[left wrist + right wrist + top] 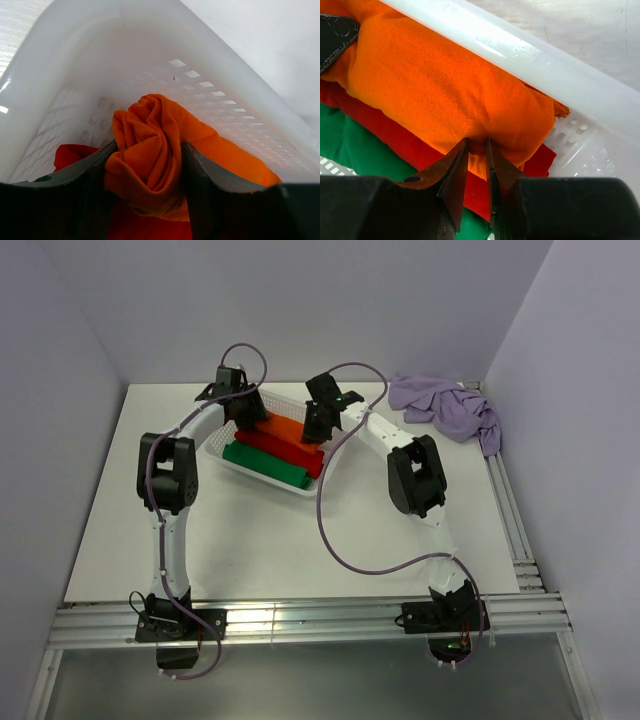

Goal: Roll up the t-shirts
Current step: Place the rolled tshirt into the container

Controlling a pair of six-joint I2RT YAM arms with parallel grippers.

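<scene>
Orange t-shirt roll (150, 120) fills left claw (148, 150); right claw (477, 144) pinches its side.

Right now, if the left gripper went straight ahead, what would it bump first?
The orange shirt: its rolled end sits between the fingers of the left gripper. Behind that is the basket wall, though how far is hard to tell.
</scene>
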